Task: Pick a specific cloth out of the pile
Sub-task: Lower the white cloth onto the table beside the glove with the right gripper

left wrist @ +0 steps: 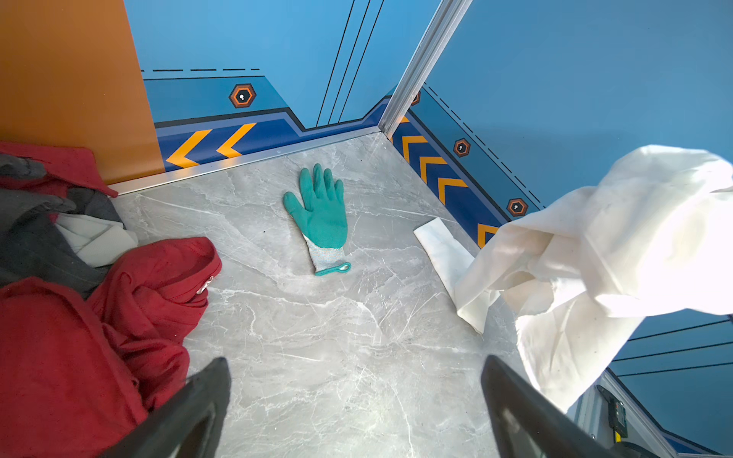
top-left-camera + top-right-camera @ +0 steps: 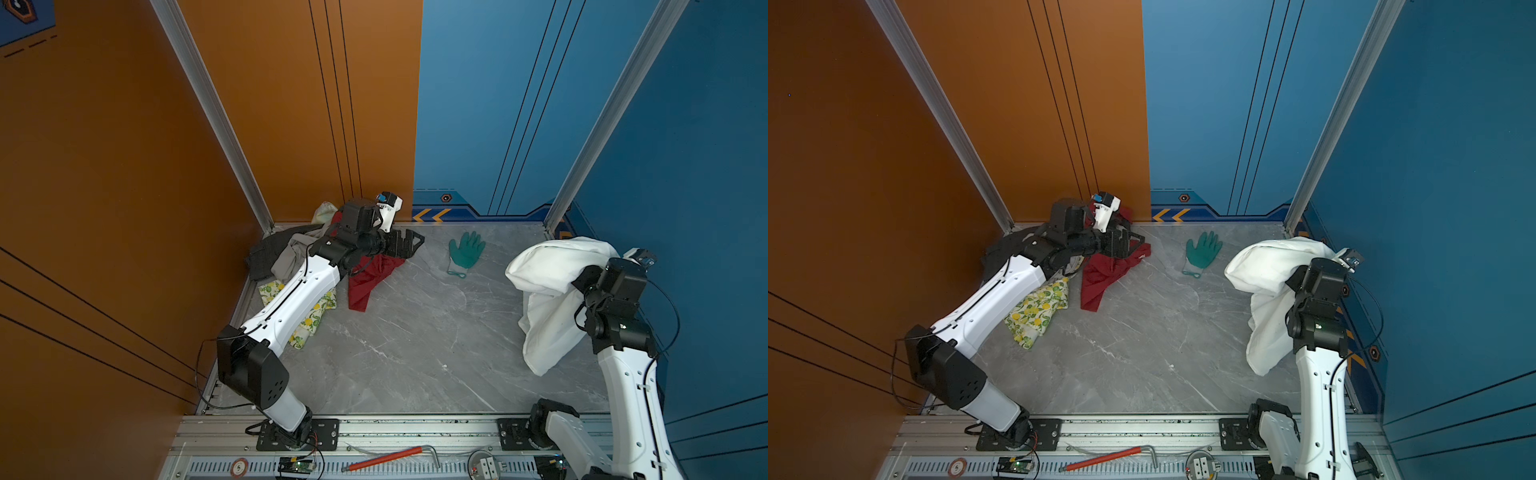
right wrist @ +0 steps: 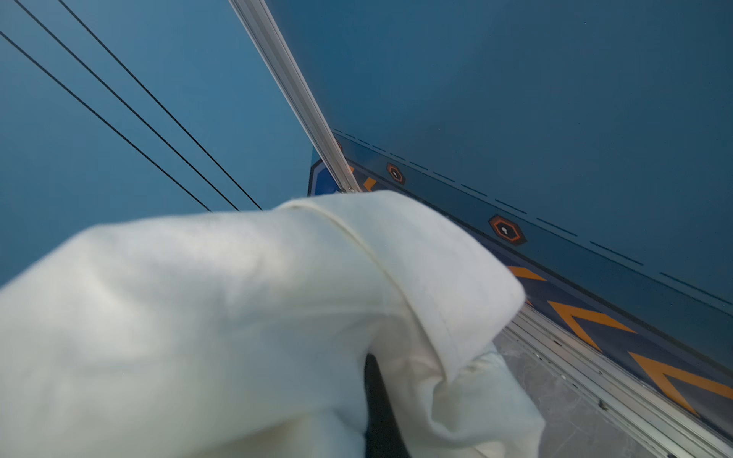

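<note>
Cloth (image 2: 552, 274): is being clamped and held up by the right gripper (image 3: 377, 396).
Left gripper (image 2: 407, 244): is being held wide over the pile (image 2: 291, 253).

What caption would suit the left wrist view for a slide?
Open left claw over the grey table: green glove ahead, red cloth nearby, white cloth hanging beyond.

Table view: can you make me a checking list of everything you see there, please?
Surface: grey marble table, no spills seen.
Job's things: white cloth lifted at right, one end on the table; pile of red, grey and lemon-print fabrics in the far left corner.
Clutter: green glove lying flat, alone; red-handled tool on the front rail.
Grippers: left gripper open by the pile; right gripper shut on the white cloth.
Cables: black cable looped at each arm.
Surroundings: orange wall left, blue wall behind and right.
</note>
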